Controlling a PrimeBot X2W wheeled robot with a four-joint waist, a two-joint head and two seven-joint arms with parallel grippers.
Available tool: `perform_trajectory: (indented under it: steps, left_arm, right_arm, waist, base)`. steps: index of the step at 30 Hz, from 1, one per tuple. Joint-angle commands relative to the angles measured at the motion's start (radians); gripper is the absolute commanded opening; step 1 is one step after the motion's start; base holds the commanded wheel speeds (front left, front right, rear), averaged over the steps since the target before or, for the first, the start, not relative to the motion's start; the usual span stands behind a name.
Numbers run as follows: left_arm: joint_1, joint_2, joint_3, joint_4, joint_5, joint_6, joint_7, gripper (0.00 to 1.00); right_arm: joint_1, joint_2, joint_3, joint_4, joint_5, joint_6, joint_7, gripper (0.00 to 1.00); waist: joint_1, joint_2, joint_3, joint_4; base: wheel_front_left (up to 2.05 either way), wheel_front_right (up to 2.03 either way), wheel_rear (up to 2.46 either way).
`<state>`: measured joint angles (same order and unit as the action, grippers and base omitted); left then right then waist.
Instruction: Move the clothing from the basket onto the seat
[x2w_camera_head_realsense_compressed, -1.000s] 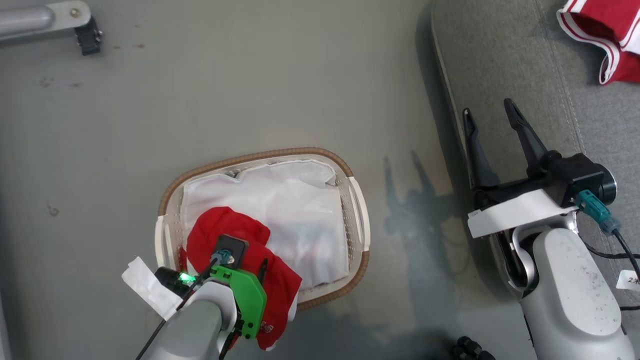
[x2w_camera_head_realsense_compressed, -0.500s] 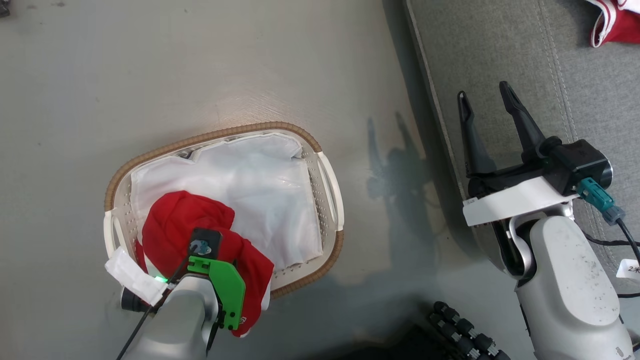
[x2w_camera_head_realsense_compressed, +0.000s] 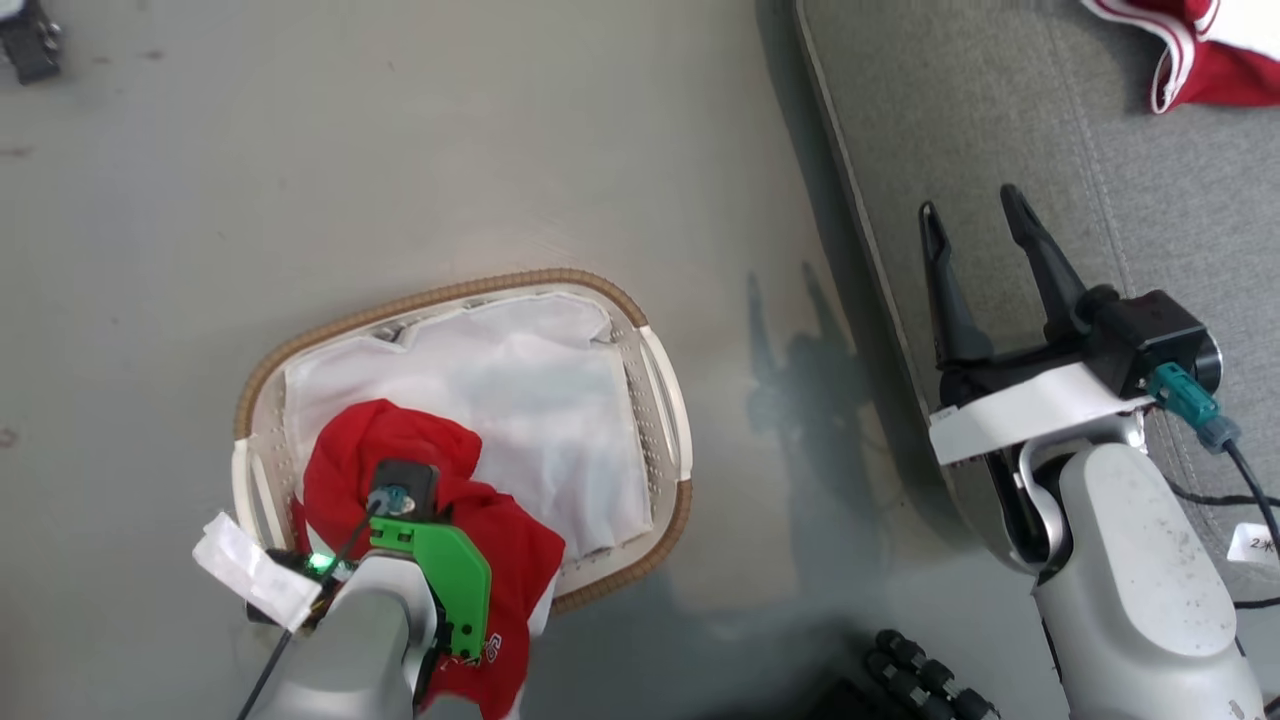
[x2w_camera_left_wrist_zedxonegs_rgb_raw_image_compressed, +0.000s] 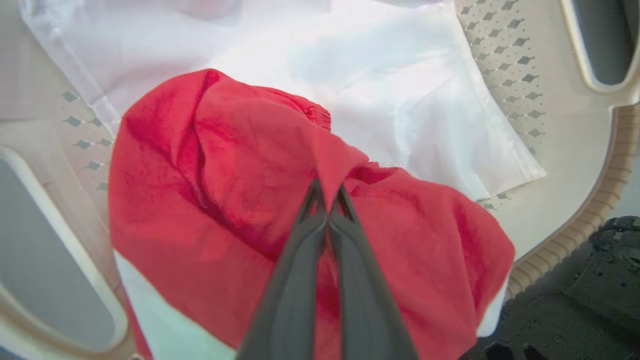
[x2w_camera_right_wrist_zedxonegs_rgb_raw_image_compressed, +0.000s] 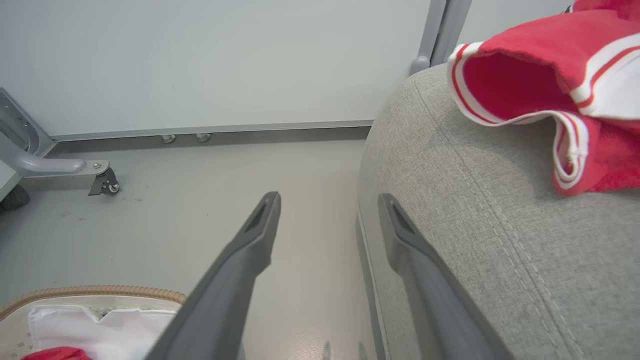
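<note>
The white perforated basket (x2w_camera_head_realsense_compressed: 430, 300) with its brown woven rim and white liner stands on the floor. A bright red garment (x2w_camera_head_realsense_compressed: 370, 455) lies bunched in its near-left part and hangs over the near rim. My left gripper (x2w_camera_left_wrist_zedxonegs_rgb_raw_image_compressed: 327, 192) is shut on a raised fold of this garment (x2w_camera_left_wrist_zedxonegs_rgb_raw_image_compressed: 210, 150). A second red garment (x2w_camera_head_realsense_compressed: 1195, 60) with white stripe trim lies on the grey seat (x2w_camera_head_realsense_compressed: 1000, 100) at the far right. My right gripper (x2w_camera_head_realsense_compressed: 970, 205) is open and holds nothing. It hovers over the seat's left edge (x2w_camera_right_wrist_zedxonegs_rgb_raw_image_compressed: 370, 165), short of that garment (x2w_camera_right_wrist_zedxonegs_rgb_raw_image_compressed: 525, 70).
A grey metal leg with a caster (x2w_camera_right_wrist_zedxonegs_rgb_raw_image_compressed: 102, 182) stands on the floor by the far wall. A dark ribbed object (x2w_camera_head_realsense_compressed: 930, 680) lies on the floor near the bottom edge, right of the basket. Bare floor (x2w_camera_head_realsense_compressed: 750, 350) separates basket and seat.
The whole head picture has shifted, so the camera has moved. My left gripper has closed on the red garment in the basket. My right gripper stays open by the seat's edge.
</note>
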<state>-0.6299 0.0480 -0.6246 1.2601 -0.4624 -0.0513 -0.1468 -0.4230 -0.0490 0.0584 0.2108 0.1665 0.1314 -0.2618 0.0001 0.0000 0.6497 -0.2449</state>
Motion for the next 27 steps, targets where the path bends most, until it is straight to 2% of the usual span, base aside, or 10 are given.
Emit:
perform_trajectory:
  steps: [1, 9, 20, 27]
  left_arm:
    - [0.023, 0.005, -0.004, -0.008, -0.009, -0.01, -0.013, 0.0]
    - [0.069, 0.004, -0.053, -0.075, -0.023, -0.042, -0.073, 0.0]
    - [0.126, 0.005, -0.1, -0.179, -0.019, -0.063, -0.115, 0.0]
    - [0.086, 0.051, -0.13, -0.324, 0.012, -0.073, -0.119, 0.0]
  right_arm:
    - [0.017, -0.003, -0.006, 0.012, -0.01, -0.001, -0.005, 1.0]
    - [0.072, -0.003, -0.033, 0.061, -0.052, -0.001, -0.005, 1.0]
    - [0.186, -0.003, -0.069, 0.109, -0.092, -0.001, -0.005, 1.0]
    - [0.269, -0.003, -0.089, 0.129, -0.118, -0.001, -0.005, 1.0]
  waist:
    - [-0.0001, 0.0, -0.061, 0.025]
    - [-0.0001, 0.0, -0.225, 0.086]
    - [-0.0001, 0.0, -0.464, 0.159]
    - [-0.0001, 0.0, -0.593, 0.184]
  base:
    - [0.0, 0.0, 0.0]
    - [0.0, 0.0, 0.0]
    - [0.0, 0.0, 0.0]
    - [0.0, 0.0, 0.0]
